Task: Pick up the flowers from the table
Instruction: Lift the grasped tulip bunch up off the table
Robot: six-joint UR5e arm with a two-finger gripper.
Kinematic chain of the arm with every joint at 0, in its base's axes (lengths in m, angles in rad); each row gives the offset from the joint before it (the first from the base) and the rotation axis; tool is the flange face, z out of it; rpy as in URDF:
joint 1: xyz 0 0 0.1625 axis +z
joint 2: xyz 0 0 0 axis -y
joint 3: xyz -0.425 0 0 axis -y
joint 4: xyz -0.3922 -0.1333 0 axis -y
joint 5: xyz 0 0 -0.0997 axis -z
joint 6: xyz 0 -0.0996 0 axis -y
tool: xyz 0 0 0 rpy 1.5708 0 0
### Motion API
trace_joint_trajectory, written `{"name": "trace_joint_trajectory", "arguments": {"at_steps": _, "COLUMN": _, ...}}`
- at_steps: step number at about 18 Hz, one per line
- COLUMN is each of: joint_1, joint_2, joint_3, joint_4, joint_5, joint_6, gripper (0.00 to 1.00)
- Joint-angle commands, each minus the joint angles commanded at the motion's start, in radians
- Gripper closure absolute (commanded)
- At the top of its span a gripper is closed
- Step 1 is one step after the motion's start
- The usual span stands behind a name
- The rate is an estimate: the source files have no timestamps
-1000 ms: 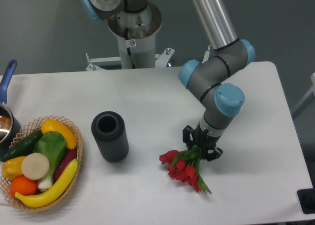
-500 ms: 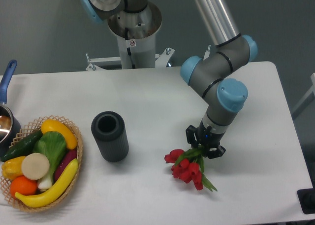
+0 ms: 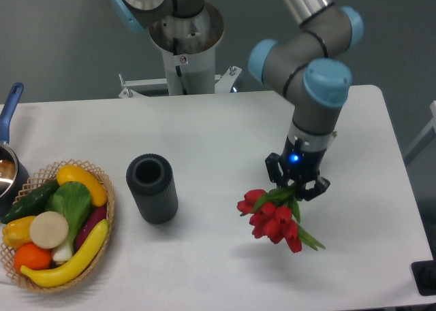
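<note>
Stretching wide and white, the tabletop (image 3: 225,141) runs to a rounded far-right corner, and its right edge slants down toward the near right, where a small dark object (image 3: 425,278) sits at the picture's border. Most of the bare surface lies in the middle and along the far side; the clutter is kept to the left. A wicker basket (image 3: 107,201) of fruit and vegetables sits at the near left, with a pot (image 3: 9,167) and its blue handle just behind it at the left edge, and a dark ribbed cylinder (image 3: 152,188) stands upright left of centre, well apart from the arm. On the right half, the arm (image 3: 306,59) comes in from the top, bends through grey joints with blue caps, and points its wrist down at a slight tilt. The gripper (image 3: 296,190) hangs below the wrist with a blue light lit on it, and its black fingers (image 3: 274,174) are closed around the green stems of the flowers (image 3: 274,218). The red tulip heads fan out to the lower left of the fingers, with a green leaf tip poking out toward the lower right. Whether the blooms touch the tabletop or hang just above it cannot be told from this view. The bunch is clear of the near and right edges.
</note>
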Motion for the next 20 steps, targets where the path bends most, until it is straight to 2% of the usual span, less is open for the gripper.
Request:
{"name": "trace_joint_trajectory", "arguments": {"at_steps": 4, "joint_1": 0.018, "joint_2": 0.031, "joint_3": 0.018, "joint_4": 0.000, "joint_5": -0.273, "joint_6": -0.100, "gripper": 0.67}}
{"name": "trace_joint_trajectory", "arguments": {"at_steps": 7, "joint_1": 0.032, "joint_2": 0.063, "joint_3": 0.017, "joint_4": 0.000, "joint_5": -0.411, "joint_6": -0.128, "gripper": 0.67}}
{"name": "trace_joint_trajectory", "arguments": {"at_steps": 11, "joint_1": 0.046, "joint_2": 0.101, "joint_3": 0.005, "joint_4": 0.000, "joint_5": -0.482, "joint_6": -0.158, "gripper": 0.67}}
{"name": "trace_joint_trajectory", "arguments": {"at_steps": 20, "joint_1": 0.051, "joint_2": 0.098, "joint_3": 0.025, "joint_4": 0.012, "joint_5": -0.487, "joint_6": -0.172, "gripper": 0.67}}
